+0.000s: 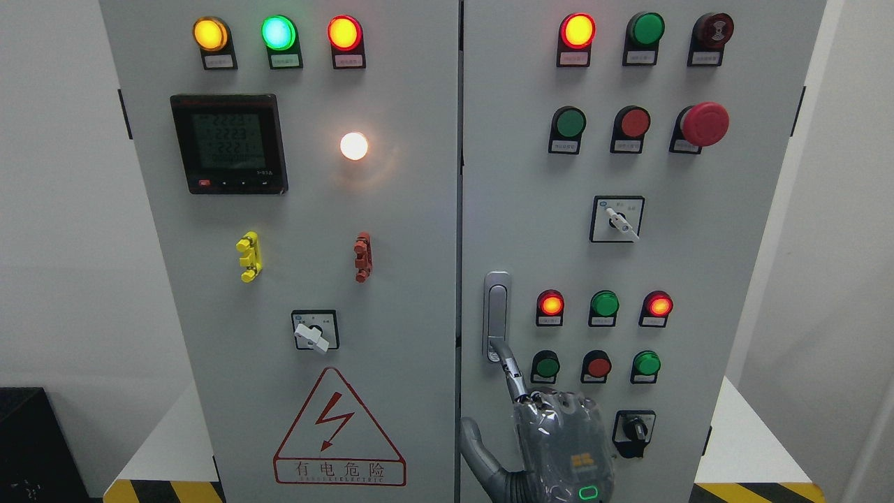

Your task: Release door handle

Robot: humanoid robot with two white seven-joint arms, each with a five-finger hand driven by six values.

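Grey electrical cabinet fills the view, right door shut. Right hand comes up from the bottom edge, right of middle; index finger out straight, other fingers curled, grasping nothing. Door handle sits just above the fingertip, which touches its lower end, probably pressing it. Handle's long axis is vertical, flush to door.
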